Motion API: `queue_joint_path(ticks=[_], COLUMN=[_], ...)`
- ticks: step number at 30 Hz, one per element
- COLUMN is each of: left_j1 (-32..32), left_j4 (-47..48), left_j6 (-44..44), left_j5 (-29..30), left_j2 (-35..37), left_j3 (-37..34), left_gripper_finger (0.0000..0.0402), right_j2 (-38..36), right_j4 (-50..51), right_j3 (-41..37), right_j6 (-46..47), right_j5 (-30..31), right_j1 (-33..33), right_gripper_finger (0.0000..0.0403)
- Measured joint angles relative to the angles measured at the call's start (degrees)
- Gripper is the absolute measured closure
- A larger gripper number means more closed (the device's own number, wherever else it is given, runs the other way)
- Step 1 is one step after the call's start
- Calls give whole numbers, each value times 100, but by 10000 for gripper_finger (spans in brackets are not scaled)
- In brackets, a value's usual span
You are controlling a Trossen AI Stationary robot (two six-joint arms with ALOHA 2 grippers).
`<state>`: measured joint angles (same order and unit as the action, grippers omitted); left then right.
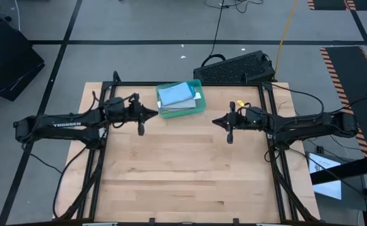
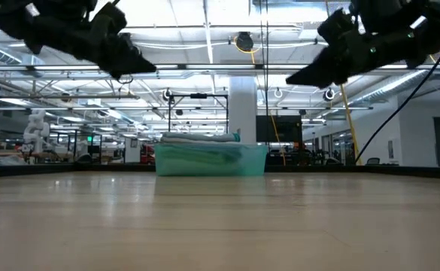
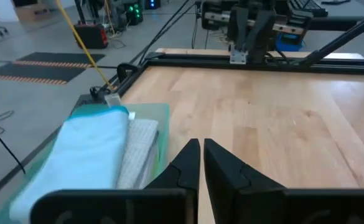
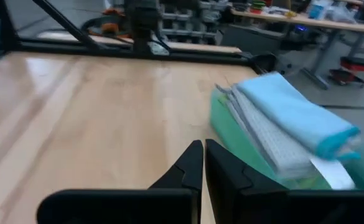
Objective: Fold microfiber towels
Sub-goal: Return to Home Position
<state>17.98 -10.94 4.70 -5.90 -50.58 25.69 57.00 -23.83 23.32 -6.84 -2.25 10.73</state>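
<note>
Left pincer (image 1: 154, 113), right pincer (image 1: 215, 122) closed, raised; towels (image 1: 177, 95) stacked in tray (image 2: 210, 160).

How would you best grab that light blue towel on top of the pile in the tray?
Probably from straight above, pinching one edge of the light blue towel. It lies flat on top, above the rim of the tray, so nothing covers it. Coming from the side risks hitting the tray wall or catching the grey towel beneath.
</note>
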Motion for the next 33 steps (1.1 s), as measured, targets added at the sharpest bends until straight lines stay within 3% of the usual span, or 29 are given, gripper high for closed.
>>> queue_joint_path(ticks=[6, 12, 24, 33], left_j1=[-37, -216, -468, -450], left_j4=[-856, -937, -1408, -1927], left_j6=[-202, -339, -224, -154], left_j5=[127, 737, 750, 749], left_j2=[127, 132, 485, 875], left_j3=[-785, -1113, -1571, -1924], left_gripper_finger=[376, 376, 376, 376], right_j2=[-467, -1185, -2501, -2990], right_j4=[-361, -731, -756, -588], right_j3=[-708, -1322, -2108, -2224], right_j6=[32, 5, -246, -564], right_j5=[674, 694, 693, 825], right_j1=[-255, -481, -523, -523], right_gripper_finger=[395, 395, 395, 395])
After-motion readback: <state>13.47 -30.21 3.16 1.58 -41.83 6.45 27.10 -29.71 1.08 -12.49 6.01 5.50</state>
